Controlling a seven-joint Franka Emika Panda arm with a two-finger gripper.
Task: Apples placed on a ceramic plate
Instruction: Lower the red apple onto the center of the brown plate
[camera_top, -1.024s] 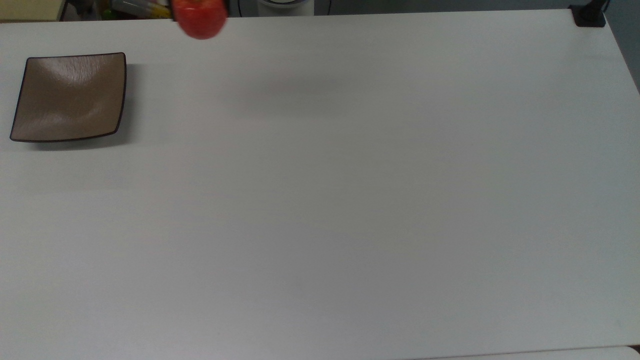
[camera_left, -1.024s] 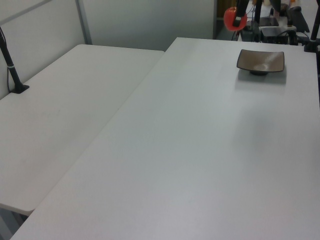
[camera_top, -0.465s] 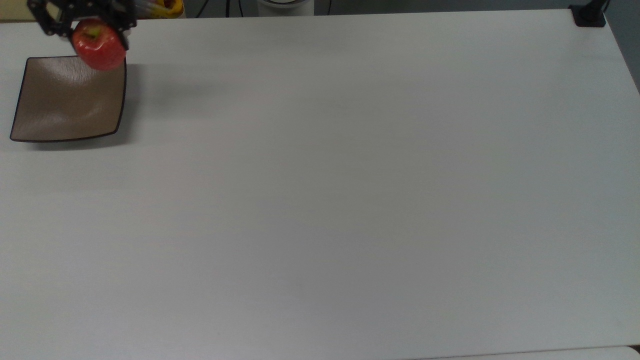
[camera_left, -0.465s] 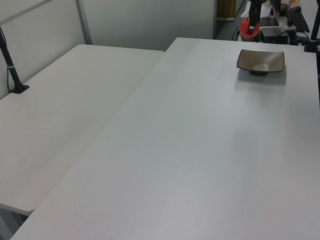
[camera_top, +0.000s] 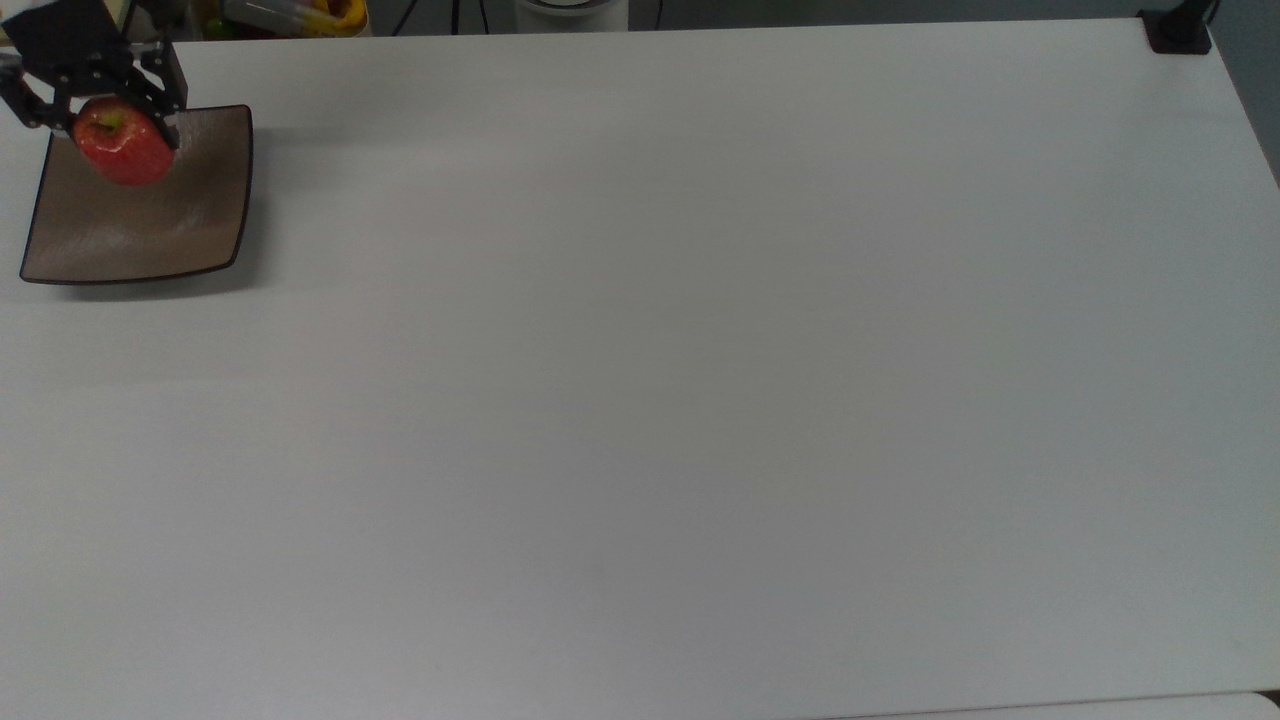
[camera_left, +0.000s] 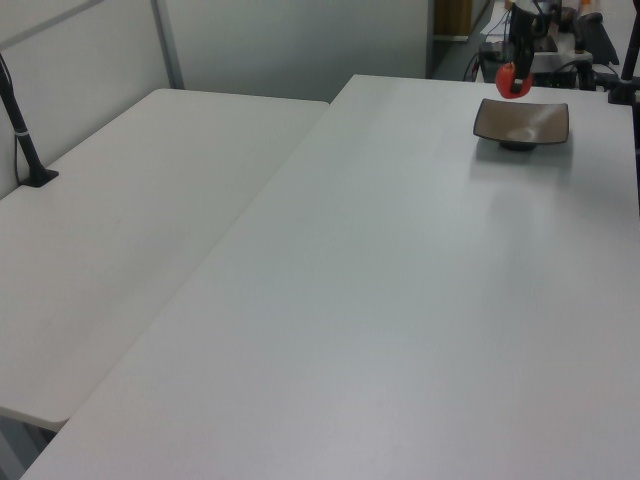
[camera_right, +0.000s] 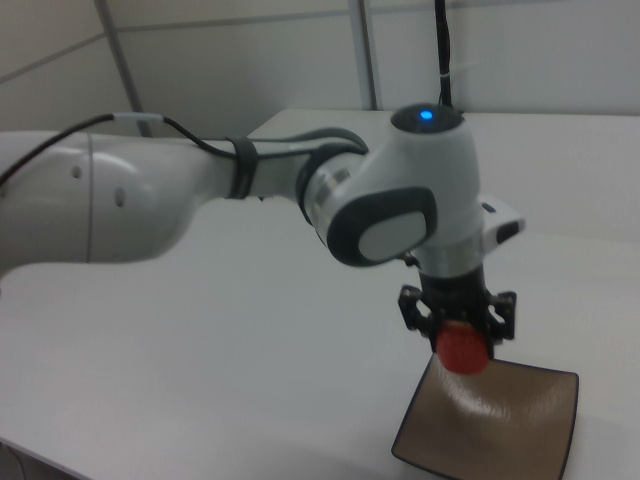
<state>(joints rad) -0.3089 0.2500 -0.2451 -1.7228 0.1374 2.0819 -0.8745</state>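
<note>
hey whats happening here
A robot arm is carrying a red apple in its tool, which is shut on the fruit. The apple hangs above the far part of a square brown plate near the top view's left edge of a white table. In the left view the apple shows above the plate, not resting on it, so it has not been set down yet.

Wide bare table (camera_top: 700, 400) open to any approach; sole obstacle — plate (camera_top: 150, 225) at the top view's far-left corner
</note>
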